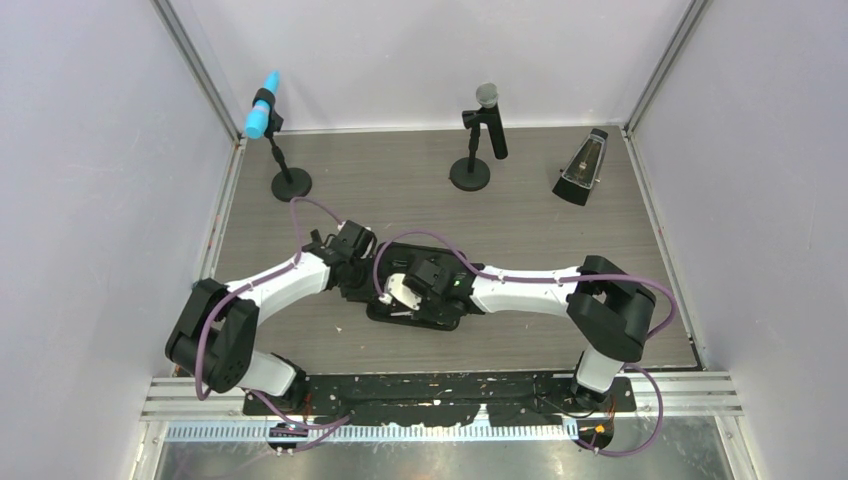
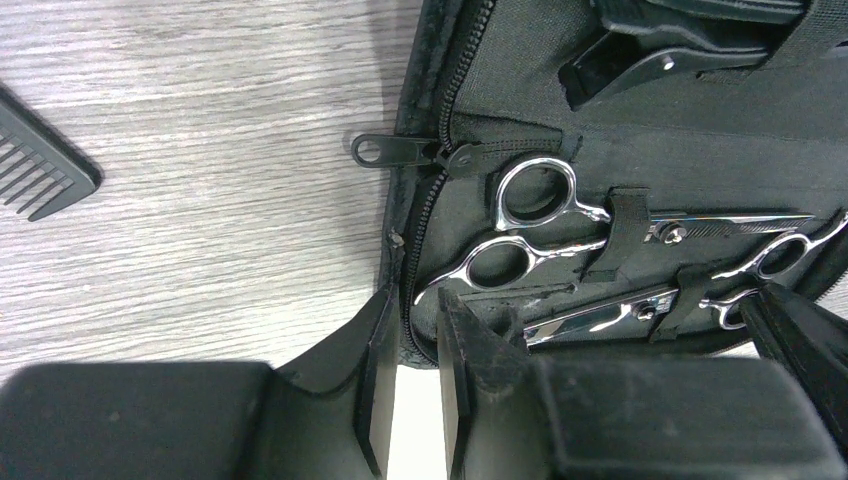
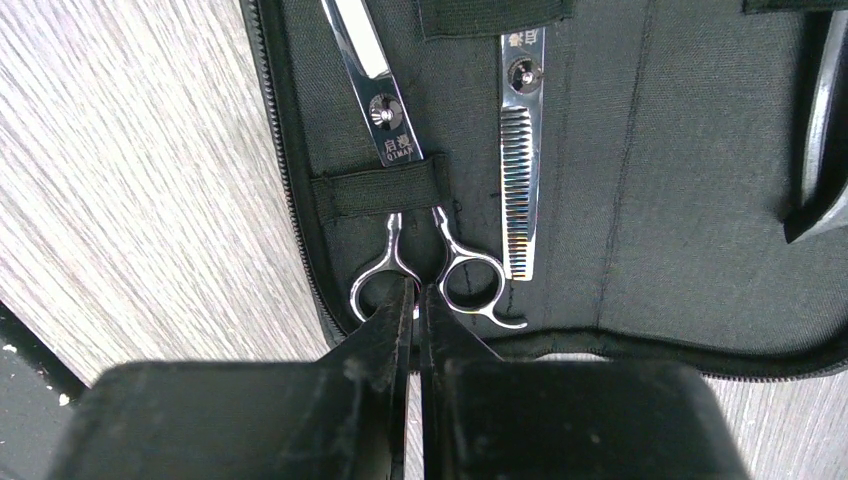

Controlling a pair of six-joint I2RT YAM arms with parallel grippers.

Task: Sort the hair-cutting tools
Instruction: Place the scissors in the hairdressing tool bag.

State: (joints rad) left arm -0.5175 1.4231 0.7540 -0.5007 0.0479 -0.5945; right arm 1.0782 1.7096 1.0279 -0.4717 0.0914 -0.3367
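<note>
**Left arm** [image 1: 280, 280]: the shoulder link is raised. The white forearm stretches towards the case [image 1: 440, 322] and meets it from its left side.

**Left tool** [image 2: 415, 300]: it points down at the case's left rim, with one finger outside the rim and one inside. The fingers [image 2: 460, 390] stand a narrow gap apart. Whether they press on the rim cannot be determined.

**Right arm** [image 1: 530, 292]: the elbow is bent high, to the right of the case. The white forearm runs roughly level, leftwards over the case.

**Right tool** [image 3: 417, 298]: it sits just inside the case's rim, tips low over the interior. The fingers [image 3: 375, 350] are pressed together, with only a hairline between them.
</note>
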